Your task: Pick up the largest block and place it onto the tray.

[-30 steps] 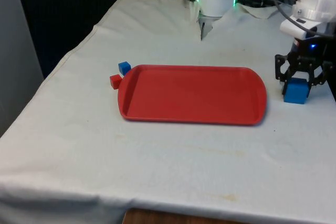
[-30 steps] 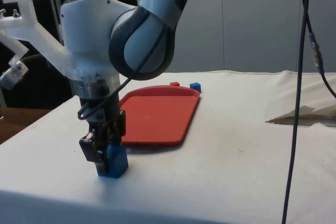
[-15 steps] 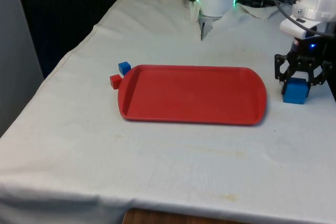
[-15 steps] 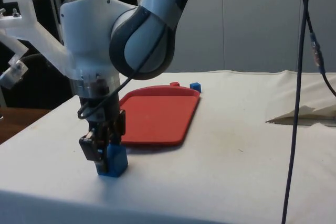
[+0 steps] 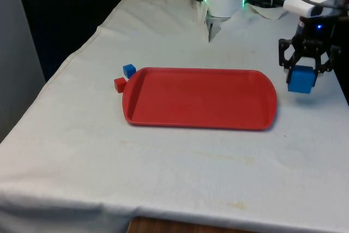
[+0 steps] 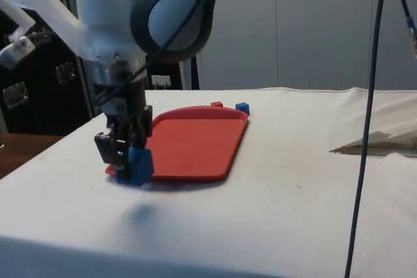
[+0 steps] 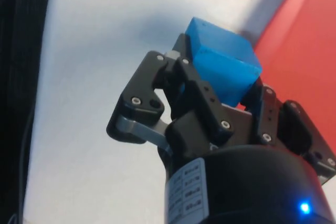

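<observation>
Above white cloth, gripper upright, clamping large blue block.

Bench is under a white cloth: matt, woven look, faint creases and a few light stains. Tray looks like red plastic, smooth, slight sheen on the raised rim. Large blue block is smooth with crisp edges, plastic-looking, semi-matt; wrist view shows an even face on it. Gripper is black and matt, hard plastic or coated metal, can't tell which, with small bright metal screw heads. Small blue block and small red block have the same plain, smooth finish.
</observation>
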`<state>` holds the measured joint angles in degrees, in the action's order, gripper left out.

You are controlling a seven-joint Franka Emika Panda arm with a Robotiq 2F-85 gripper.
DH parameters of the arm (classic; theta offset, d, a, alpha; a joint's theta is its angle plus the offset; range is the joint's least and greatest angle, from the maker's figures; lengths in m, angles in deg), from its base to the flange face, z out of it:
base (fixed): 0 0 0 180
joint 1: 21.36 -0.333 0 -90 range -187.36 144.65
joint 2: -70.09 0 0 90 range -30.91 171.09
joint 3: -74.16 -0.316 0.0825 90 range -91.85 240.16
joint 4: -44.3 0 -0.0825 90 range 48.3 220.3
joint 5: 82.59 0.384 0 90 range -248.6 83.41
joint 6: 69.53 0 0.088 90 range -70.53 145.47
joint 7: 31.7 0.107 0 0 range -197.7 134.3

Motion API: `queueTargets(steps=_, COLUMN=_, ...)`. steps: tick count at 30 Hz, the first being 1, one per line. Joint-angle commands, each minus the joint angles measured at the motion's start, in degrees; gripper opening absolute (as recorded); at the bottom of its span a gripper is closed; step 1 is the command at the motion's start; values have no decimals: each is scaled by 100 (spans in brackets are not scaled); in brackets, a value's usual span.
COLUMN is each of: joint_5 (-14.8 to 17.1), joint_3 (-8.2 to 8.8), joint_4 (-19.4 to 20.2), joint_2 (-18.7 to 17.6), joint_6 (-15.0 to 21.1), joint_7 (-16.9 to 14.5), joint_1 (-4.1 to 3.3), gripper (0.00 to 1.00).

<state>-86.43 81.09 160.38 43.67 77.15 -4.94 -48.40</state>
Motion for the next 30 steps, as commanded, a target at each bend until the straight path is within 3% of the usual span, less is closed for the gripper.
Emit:
queueTargets(steps=1, joint_5=0, joint_3=17, joint_4=40, joint_2=92, joint_6=-34, joint_7=-40, joint_1=17, gripper=0)
queueTargets(steps=11, joint_5=0, joint_3=275, joint_4=183, joint_2=470, joint_6=-166, joint_7=-344, joint_1=69, gripper=0)
queueTargets(steps=12, joint_5=0, joint_3=258, joint_4=138, joint_2=384, joint_6=-143, joint_7=-292, joint_1=46, gripper=0)
queueTargets(steps=18, joint_5=6, joint_3=390, joint_4=252, joint_2=636, joint_6=-195, joint_7=-516, joint_1=120, gripper=0)
queueTargets(steps=20, joint_5=0, joint_3=458, joint_4=252, joint_2=647, joint_6=-218, joint_7=-556, joint_1=103, gripper=0)
queueTargets(steps=28, joint_5=34, joint_3=619, joint_4=407, joint_2=728, joint_6=-126, joint_7=-894, joint_1=201, gripper=0)
queueTargets(steps=29, joint_5=0, joint_3=625, joint_4=332, joint_2=682, joint_6=-201, joint_7=-819, joint_1=155, gripper=0)
queueTargets(steps=30, joint_5=40, joint_3=665, joint_4=441, joint_2=728, joint_6=-103, joint_7=-980, joint_1=212, gripper=0)
